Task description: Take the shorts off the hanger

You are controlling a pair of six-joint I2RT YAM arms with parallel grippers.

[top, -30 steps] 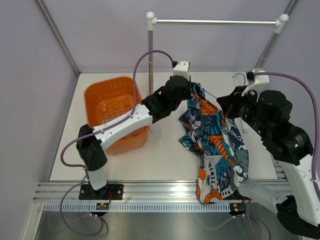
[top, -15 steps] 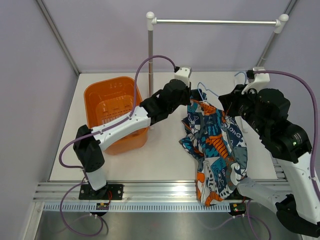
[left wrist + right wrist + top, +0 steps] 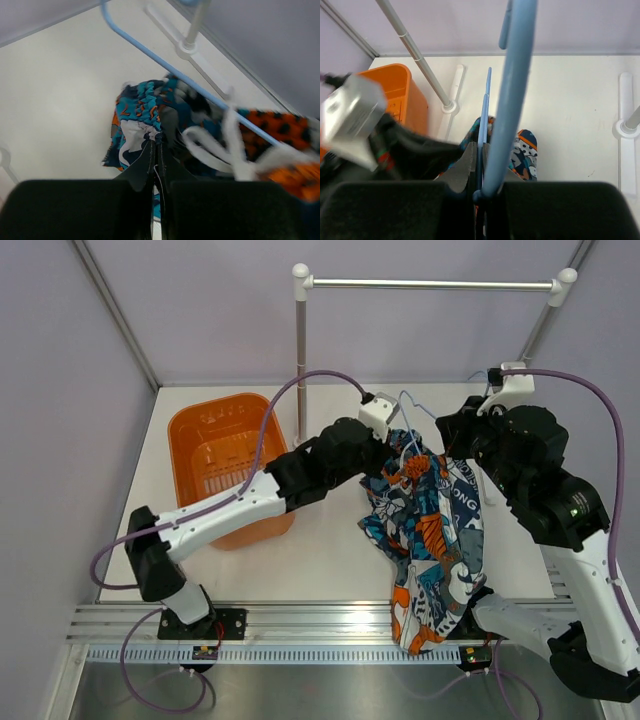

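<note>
The printed shorts (image 3: 432, 530) hang in a long bunch from between the two grippers down to the table's front rail. The light-blue hanger (image 3: 418, 412) sticks up above them, hook to the back. My left gripper (image 3: 393, 450) is shut on the shorts' upper edge; the left wrist view shows its fingers (image 3: 150, 160) pinching the cloth (image 3: 142, 107) below the hanger's bar (image 3: 165, 65), with a white drawstring (image 3: 215, 152) beside it. My right gripper (image 3: 452, 432) is shut on the hanger wire (image 3: 482, 115), the thick blue hook (image 3: 517, 75) running in front of it.
An orange basket (image 3: 200, 420) stands at the left, under the left arm. The silver rail (image 3: 430, 284) with white end caps spans the back, and its post (image 3: 300, 350) stands just behind the left gripper. Purple walls enclose the table.
The left arm has swung right and nearer, dragging the shorts' top along. The right gripper has barely moved, but more of the wire shows above the cloth.
</note>
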